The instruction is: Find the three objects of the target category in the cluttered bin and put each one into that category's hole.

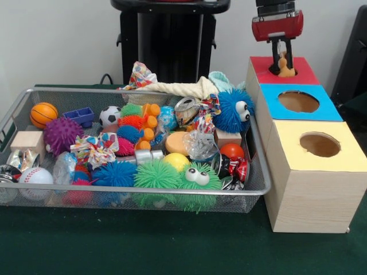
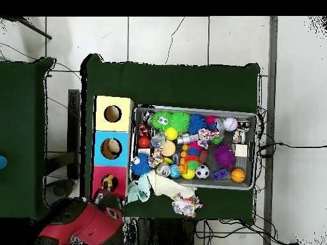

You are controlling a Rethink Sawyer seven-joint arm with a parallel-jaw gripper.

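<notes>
My gripper (image 1: 283,62) hangs over the red-topped box (image 1: 301,73) at the far end of the row. Its dark fingers (image 1: 289,54) stand close around a small orange toy (image 1: 285,70) that sits in that box's hole. In the overhead view the same toy (image 2: 109,182) shows in the red box's hole (image 2: 111,185), with the gripper (image 2: 108,195) right beside it. The wire mesh bin (image 1: 143,189) is packed with toys: an orange rubber toy (image 1: 147,129), a basketball (image 1: 43,114), a soccer ball (image 1: 109,116) and a baseball (image 1: 35,175).
A blue-topped box (image 1: 268,107) and a yellow-topped box (image 1: 345,153), each with an open hole, stand nearer in the row. The bin also holds furry blue (image 1: 229,112) and green (image 1: 192,182) monsters, crushed cans (image 1: 186,109), a wooden block (image 1: 27,141). A rope toy (image 1: 178,89) drapes over its far rim.
</notes>
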